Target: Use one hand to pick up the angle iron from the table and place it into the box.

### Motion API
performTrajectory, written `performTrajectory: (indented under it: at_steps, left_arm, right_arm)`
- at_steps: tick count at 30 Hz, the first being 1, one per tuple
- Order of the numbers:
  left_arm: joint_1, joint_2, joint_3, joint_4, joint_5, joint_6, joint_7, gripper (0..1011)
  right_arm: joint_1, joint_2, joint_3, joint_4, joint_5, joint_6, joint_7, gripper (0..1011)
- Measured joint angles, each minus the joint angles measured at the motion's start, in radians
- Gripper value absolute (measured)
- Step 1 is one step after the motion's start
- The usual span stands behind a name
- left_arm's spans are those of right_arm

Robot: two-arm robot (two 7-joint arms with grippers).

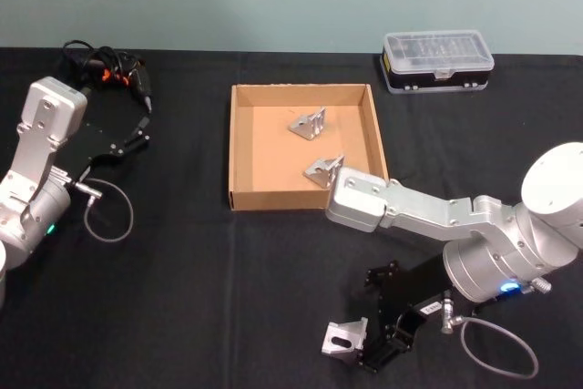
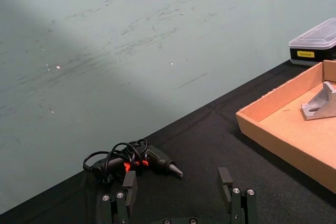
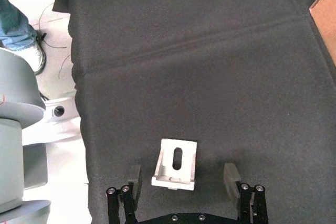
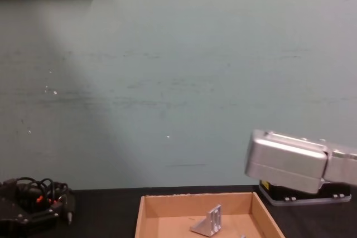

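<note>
A silver angle iron (image 1: 340, 339) lies on the black table (image 1: 200, 298) near its front edge. My right gripper (image 1: 363, 353) is down at it. In the right wrist view the angle iron (image 3: 176, 163) sits between the spread fingers (image 3: 134, 176) of the open right gripper (image 3: 181, 178), with a gap on each side. The tan box (image 1: 235, 148) stands mid-table and holds two more angle irons (image 1: 310, 123) (image 1: 325, 170); the chest view shows the box (image 4: 195, 200) with one of them (image 4: 209, 221). My left gripper (image 1: 137, 134) is parked open at the far left, empty.
A clear-lidded plastic case (image 1: 437, 61) stands behind the box to the right. A corded hot glue gun lies at the back left, beyond the left gripper (image 2: 177, 183). The right arm's silver link (image 1: 364, 202) hangs over the box's front right corner.
</note>
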Motion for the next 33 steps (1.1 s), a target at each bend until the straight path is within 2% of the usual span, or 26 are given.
performTrajectory:
  at_steps: [13,28,32,33]
  left_arm:
    - [0.000,0.000,0.000,0.000,0.000,0.000,0.000,1000]
    - [0.000,0.000,0.000,0.000,0.000,0.000,0.000,1000]
    - [0.000,0.000,0.000,0.000,0.000,0.000,0.000,1000]
    - [0.000,0.000,0.000,0.000,0.000,0.000,0.000,1000]
  right_arm:
    - [-0.009,-0.016,-0.007,0.008,-0.005,0.000,0.000,1000]
    - [-0.011,-0.013,-0.006,0.001,-0.008,-0.001,0.005,1000]
    - [-0.011,-0.012,-0.006,-0.001,-0.008,-0.003,0.007,963]
    - [-0.011,-0.011,-0.005,-0.001,-0.009,-0.004,0.007,927]
